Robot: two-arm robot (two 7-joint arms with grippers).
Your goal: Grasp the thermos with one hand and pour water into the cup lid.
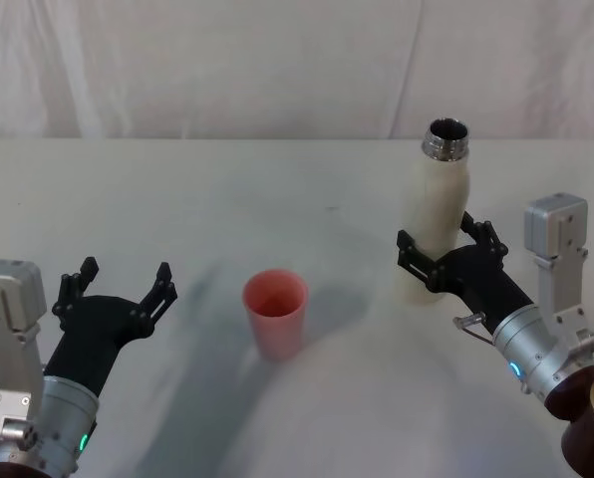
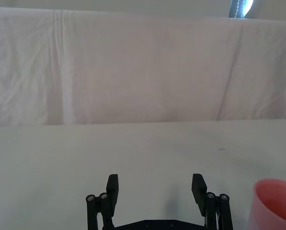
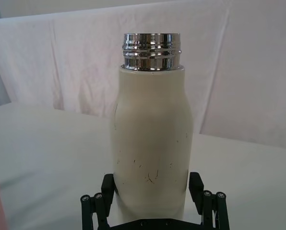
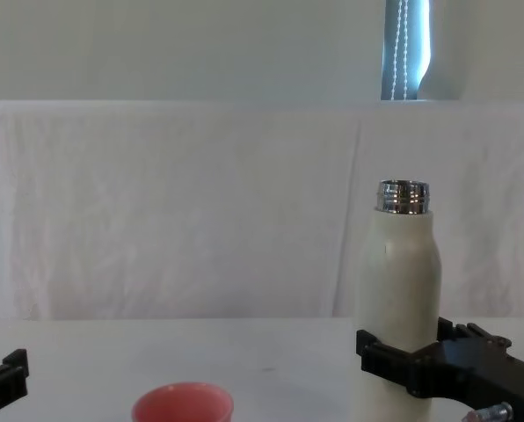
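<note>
- My left end effector [image 1: 116, 286] sits low on my left side, over the table [image 1: 227, 189], its two black fingers [image 2: 113, 184] spread wide apart with nothing between them.
- My right end effector [image 1: 446, 251] is on my right side, its fingers [image 3: 196, 186] set on either side of the thermos's lower body, touching it from both flanks.
- The cup lid [image 1: 275, 313], a small salmon-pink cup, stands upright on the table between my two arms, nearer my left end effector but apart from it, its open mouth up.
- The thermos [image 1: 435, 214] stands upright to the right of the cup lid and well apart from it; its cream-white body is scuffed with small dark marks, and its shiny threaded steel neck [image 3: 151, 51] is open at the top.
- The table has a bare, smooth white top.
- Behind the table hangs a white wrinkled sheet [image 4: 174, 211], and above it in the chest view is a pale wall with a narrow strip of window [image 4: 405, 48].
</note>
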